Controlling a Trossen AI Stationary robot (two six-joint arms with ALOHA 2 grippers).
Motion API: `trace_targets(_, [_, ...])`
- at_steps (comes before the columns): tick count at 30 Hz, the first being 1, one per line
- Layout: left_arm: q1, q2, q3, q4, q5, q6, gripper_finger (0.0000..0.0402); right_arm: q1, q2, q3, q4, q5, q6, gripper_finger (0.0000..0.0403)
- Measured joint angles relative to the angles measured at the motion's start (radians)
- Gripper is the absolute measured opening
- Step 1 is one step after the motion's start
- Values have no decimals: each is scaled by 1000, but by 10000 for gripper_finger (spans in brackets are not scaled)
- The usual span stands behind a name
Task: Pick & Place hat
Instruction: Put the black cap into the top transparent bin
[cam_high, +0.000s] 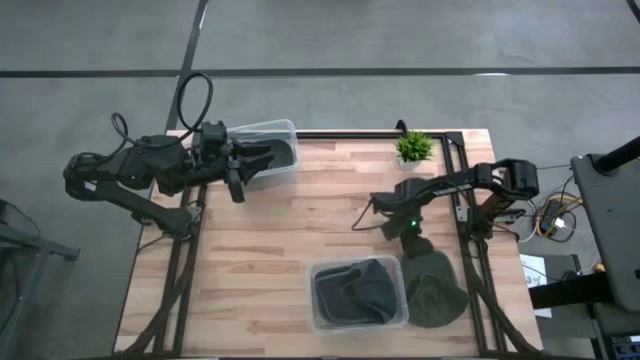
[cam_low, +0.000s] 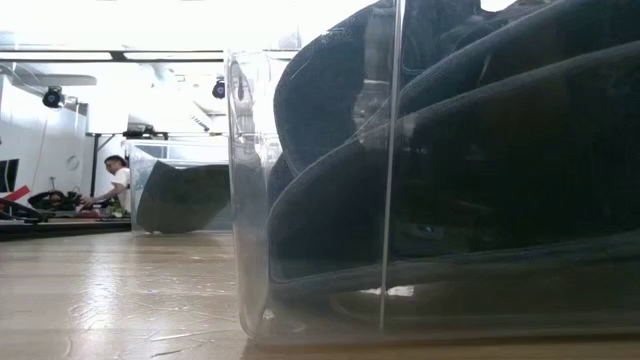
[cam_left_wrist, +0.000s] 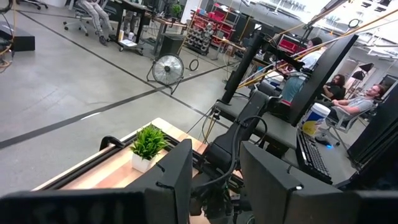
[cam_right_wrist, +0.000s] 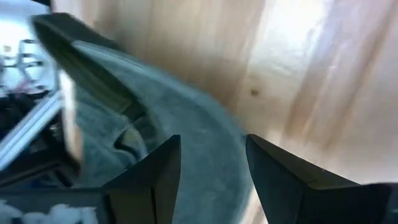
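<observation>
I see a dark green hat (cam_high: 437, 290) lying flat on the desk (cam_high: 300, 220) beside the bin (cam_high: 358, 294). My right gripper (cam_high: 412, 232) hovers over it, parted, empty; left gripper (cam_high: 237, 160) parted, empty.

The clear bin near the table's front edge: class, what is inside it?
The clear bin holds dark grey folded hats, filling most of it. How many are stacked, and anything beneath them, cannot be seen. Another hat lies outside, beside it.
</observation>
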Motion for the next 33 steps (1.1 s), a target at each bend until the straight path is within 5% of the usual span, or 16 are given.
trace_targets(16, [0, 0, 0, 3, 0, -4, 128, 87, 83, -5, 57, 36, 27, 171])
trace_targets(20, [0, 0, 0, 3, 0, -3, 128, 92, 92, 2, 40, 42, 55, 124])
trace_targets(24, [0, 0, 0, 3, 0, 10, 128, 92, 84, 20, -23, 37, 56, 30])
trace_targets(33, [0, 0, 0, 3, 0, 19, 128, 91, 39, 86, -216, 174, 157, 11])
